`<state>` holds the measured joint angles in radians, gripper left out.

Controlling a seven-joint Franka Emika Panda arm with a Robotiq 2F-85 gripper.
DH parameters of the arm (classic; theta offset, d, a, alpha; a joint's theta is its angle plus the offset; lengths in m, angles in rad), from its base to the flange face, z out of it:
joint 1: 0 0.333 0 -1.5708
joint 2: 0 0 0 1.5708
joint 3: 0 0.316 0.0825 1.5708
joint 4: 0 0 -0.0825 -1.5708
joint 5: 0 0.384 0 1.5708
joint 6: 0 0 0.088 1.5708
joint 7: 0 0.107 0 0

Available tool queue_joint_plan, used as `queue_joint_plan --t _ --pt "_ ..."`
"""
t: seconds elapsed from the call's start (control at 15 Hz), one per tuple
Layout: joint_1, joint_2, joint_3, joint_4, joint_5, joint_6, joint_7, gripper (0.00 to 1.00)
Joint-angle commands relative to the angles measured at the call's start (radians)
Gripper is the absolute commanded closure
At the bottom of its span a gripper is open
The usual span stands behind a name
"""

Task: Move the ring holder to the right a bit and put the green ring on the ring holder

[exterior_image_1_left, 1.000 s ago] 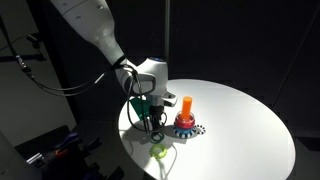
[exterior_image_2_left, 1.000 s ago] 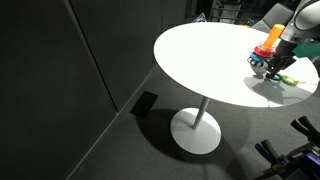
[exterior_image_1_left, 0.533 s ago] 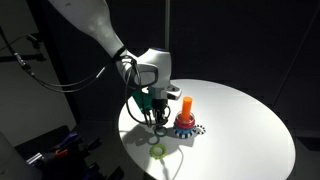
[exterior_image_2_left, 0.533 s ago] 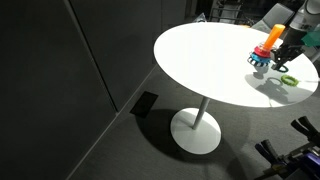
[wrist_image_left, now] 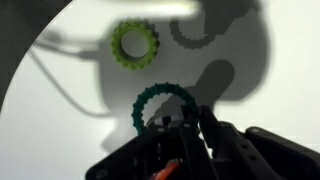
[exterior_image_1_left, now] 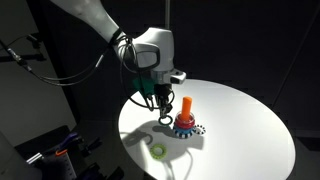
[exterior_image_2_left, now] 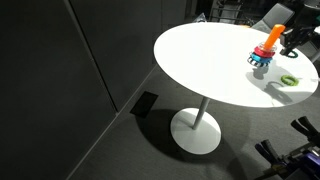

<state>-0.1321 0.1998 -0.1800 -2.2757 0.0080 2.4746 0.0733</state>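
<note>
The ring holder (exterior_image_1_left: 186, 118) stands on the white round table (exterior_image_1_left: 240, 125): an orange peg on a red base with a blue-teal scalloped rim. It also shows in the other exterior view (exterior_image_2_left: 265, 52). My gripper (exterior_image_1_left: 163, 110) hangs above the table, just left of the holder, shut on the dark green ring (wrist_image_left: 150, 92). In the wrist view the ring hangs from the fingertips of the gripper (wrist_image_left: 185, 115), above its own shadow. The gripper also shows at the edge of an exterior view (exterior_image_2_left: 290, 42).
A brighter lime ring (exterior_image_1_left: 158, 152) lies flat on the table near its edge, also in the wrist view (wrist_image_left: 135, 43) and an exterior view (exterior_image_2_left: 289, 79). A cable hangs from the arm. The surroundings are dark, and the table stands on a single pedestal (exterior_image_2_left: 196, 128).
The gripper has risen from the table surface beside the holder, carrying the dark green ring up with it. The ring holder and lime ring have not moved.
</note>
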Motion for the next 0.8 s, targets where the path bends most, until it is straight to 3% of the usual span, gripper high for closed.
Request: queue_joint_plan --t 0.0,0.73 --pt "-0.008 -0.06 -0.01 0.025 -0.023 -0.063 0.038 0.94" --pt "-0.012 -0.087 -0.023 0.143 -0.019 -0.122 0.119 0.94"
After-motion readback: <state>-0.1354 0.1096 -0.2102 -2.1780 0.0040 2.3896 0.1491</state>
